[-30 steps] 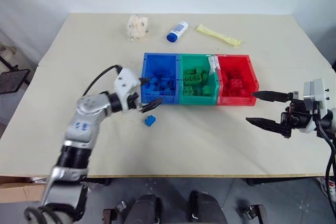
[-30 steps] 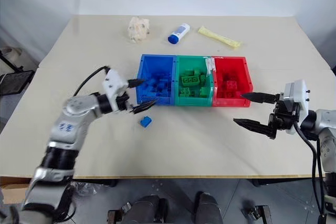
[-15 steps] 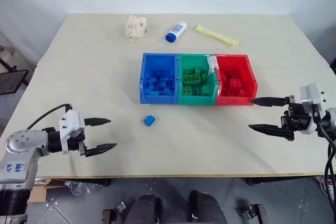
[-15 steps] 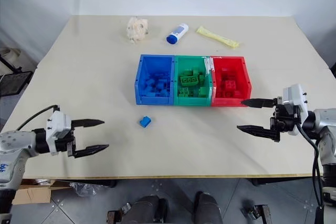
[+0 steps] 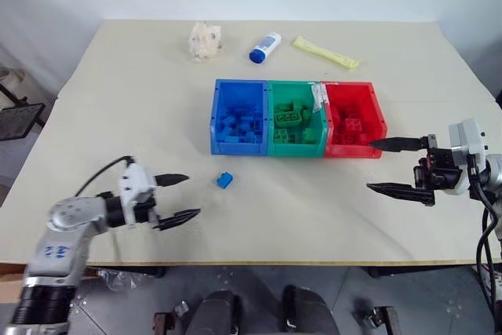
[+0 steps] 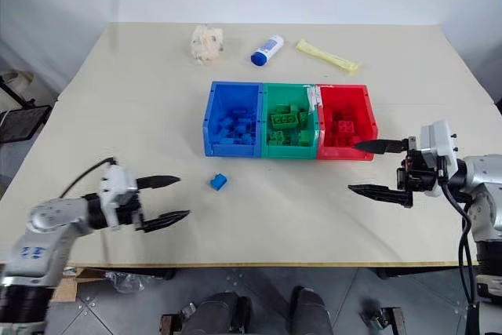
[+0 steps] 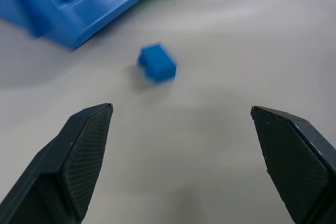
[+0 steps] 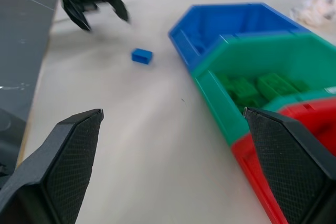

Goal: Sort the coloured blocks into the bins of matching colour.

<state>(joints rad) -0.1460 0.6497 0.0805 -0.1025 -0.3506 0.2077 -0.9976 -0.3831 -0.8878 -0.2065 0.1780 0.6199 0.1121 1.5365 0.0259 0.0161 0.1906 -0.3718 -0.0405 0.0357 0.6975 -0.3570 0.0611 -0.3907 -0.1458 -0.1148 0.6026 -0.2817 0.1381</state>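
Blue block (image 5: 225, 180) lying alone on the cream table (image 5: 118, 115), in front of the blue bin (image 5: 239, 117) and apart from its front wall. Just beyond the tips of the left gripper (image 5: 180, 197), a little ahead and toward the bins; not touched. Left gripper low over the table near its front edge, fingers (image 7: 79, 156) spread wide and empty, the block sitting ahead of the gap between them in the left wrist view.

Right gripper (image 5: 386, 166) hovering at the far side, beside the front corner of the red bin (image 5: 354, 119), fingers likewise spread wide with nothing between them, pointing across toward the bins. Well apart from the loose block.

Three bins joined in a row: blue, then green bin (image 5: 296, 118), then red. Blue blocks in the blue one, green in the green, red in the red; exact counts hard to make out, perhaps several each.

Behind the bins: a crumpled pale wad (image 5: 205, 40), a white bottle (image 5: 265, 47) with blue cap lying on its side, a yellow tube (image 5: 325, 52).
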